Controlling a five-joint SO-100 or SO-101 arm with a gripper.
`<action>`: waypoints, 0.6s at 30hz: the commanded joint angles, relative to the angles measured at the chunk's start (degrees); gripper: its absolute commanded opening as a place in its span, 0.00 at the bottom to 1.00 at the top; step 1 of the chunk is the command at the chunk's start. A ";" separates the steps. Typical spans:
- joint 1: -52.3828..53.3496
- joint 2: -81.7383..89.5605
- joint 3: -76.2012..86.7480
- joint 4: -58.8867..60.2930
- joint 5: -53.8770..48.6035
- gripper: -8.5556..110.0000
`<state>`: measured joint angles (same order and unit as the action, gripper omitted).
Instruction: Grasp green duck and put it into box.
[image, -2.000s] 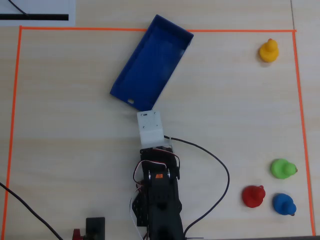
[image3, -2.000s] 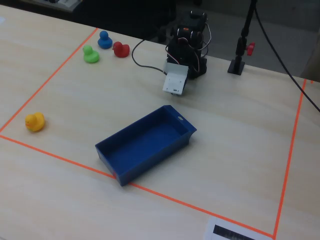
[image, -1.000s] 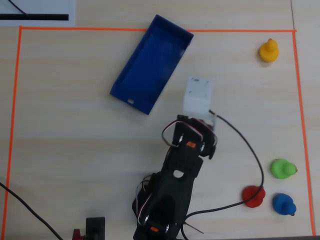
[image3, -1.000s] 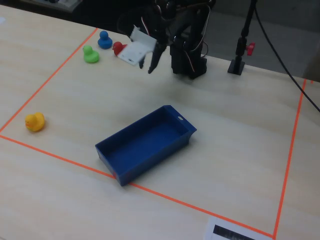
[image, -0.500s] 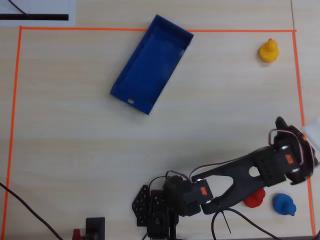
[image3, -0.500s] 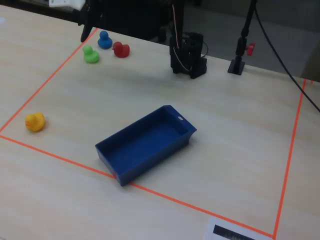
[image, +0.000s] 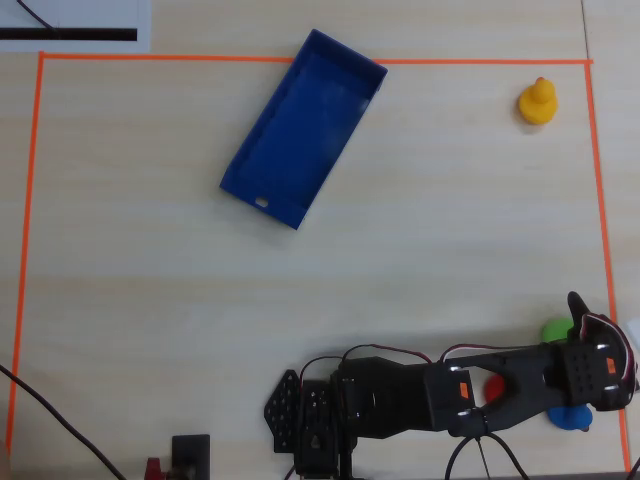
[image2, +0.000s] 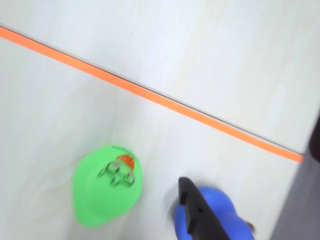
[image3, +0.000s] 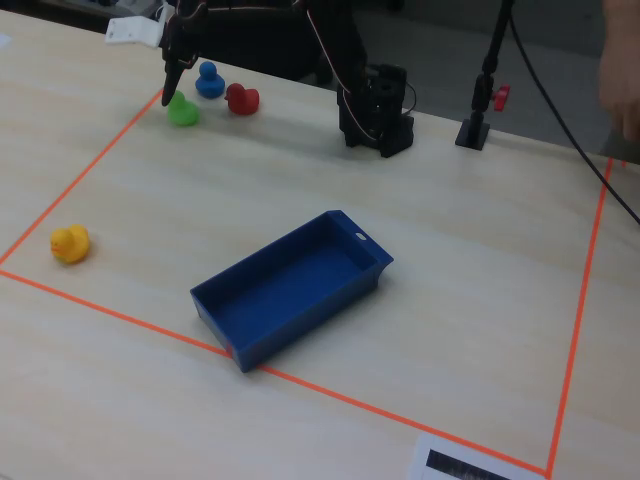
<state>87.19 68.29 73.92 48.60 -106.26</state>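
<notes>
Black plastic robot arm (image: 420, 390) along the lower edge of the overhead view, with small orange labels, thin black and white cables, and a white camera block at its wrist.

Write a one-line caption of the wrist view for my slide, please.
Wrist view: green duck on the pale table beside a blue duck, below an orange tape line.

In the fixed view we see three ducks (image3: 182, 110) clustered behind and left of the box (image3: 290, 290). A fourth duck (image3: 70, 243) sits alone, left of the box.
</notes>
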 joint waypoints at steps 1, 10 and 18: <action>0.88 -2.37 -4.39 -1.85 0.09 0.53; 1.14 -9.58 -9.40 -1.85 0.00 0.52; 1.23 -13.27 -13.01 -1.85 -0.44 0.50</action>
<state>87.54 54.76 64.69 48.43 -106.26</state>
